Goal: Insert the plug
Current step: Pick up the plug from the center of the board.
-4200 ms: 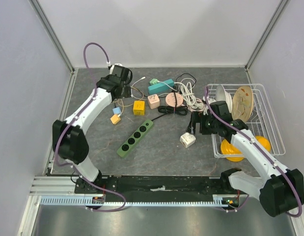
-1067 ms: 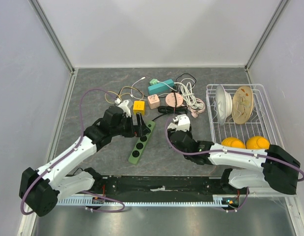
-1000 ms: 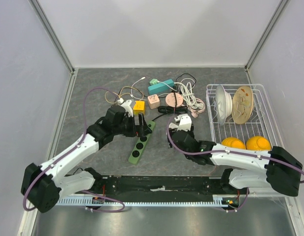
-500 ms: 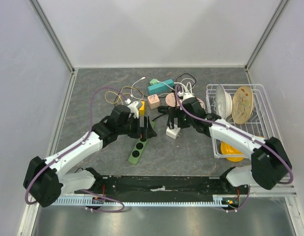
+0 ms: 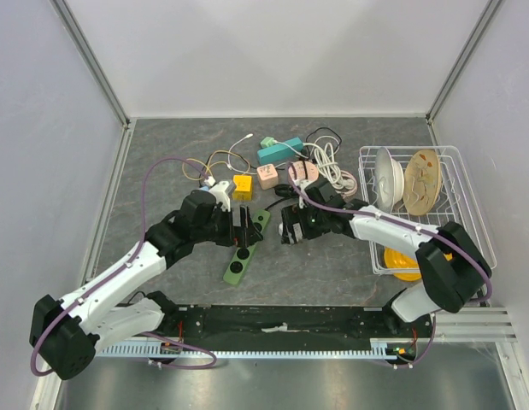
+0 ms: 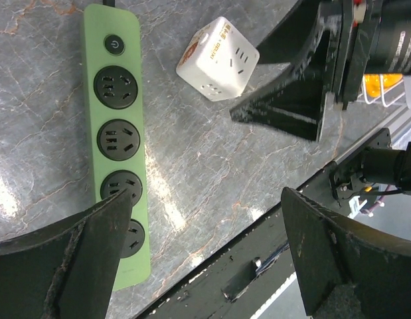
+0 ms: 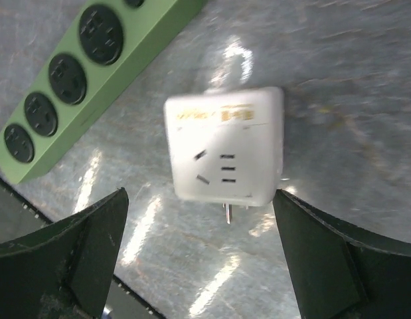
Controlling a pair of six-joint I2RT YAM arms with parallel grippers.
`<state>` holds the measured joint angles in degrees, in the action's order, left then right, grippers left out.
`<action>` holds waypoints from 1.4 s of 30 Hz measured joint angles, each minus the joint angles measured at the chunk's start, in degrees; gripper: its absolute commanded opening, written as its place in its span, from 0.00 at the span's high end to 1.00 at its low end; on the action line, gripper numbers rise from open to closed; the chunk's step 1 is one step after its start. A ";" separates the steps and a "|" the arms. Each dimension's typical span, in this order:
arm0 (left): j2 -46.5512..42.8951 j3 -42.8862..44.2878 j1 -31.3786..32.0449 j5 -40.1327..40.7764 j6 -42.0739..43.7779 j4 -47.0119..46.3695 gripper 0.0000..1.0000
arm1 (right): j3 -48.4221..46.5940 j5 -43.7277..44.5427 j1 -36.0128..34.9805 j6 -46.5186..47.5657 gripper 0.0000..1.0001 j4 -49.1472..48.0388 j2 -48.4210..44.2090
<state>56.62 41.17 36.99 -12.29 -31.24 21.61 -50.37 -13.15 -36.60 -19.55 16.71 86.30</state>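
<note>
The green power strip is lying on the grey worktop, slanting from near to far, and the sockets in view are all vacant. The left claw is hovering above it, spread wide and gripping nothing. Just right of the strip and apart from it, the white cube plug is resting on its side, with a metal pin poking out sideways rather than down. The right claw is hanging over the cube, jaws wide, and appears to be touching nothing.

The cube looks light, rigid and smooth, so a shallow pinch would probably slip. Two opposite flat faces, clear of the pin face, seem the surest hold, and it would then need turning pins-down. The strip is likely light too and may skid under pressure.

Farther back, cables are lying tangled, and a wire dish rack is standing at the right.
</note>
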 measured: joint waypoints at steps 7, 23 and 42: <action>0.00 -0.15 0.00 0.31 -0.02 1.18 0.01 | 0.42 -0.35 -9.57 -3.63 0.02 -2.10 0.00; 10.91 4.70 5.64 7.93 5.55 2.25 0.00 | 2.16 13.90 0.11 -9.22 0.02 2.10 -19.80; 41.24 25.09 20.68 27.85 10.05 2.40 0.08 | 6.91 23.87 3.26 -10.69 0.02 4.70 -34.16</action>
<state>97.86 66.26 57.67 15.55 -21.19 24.01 -43.46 10.72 -33.34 -30.24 21.41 52.14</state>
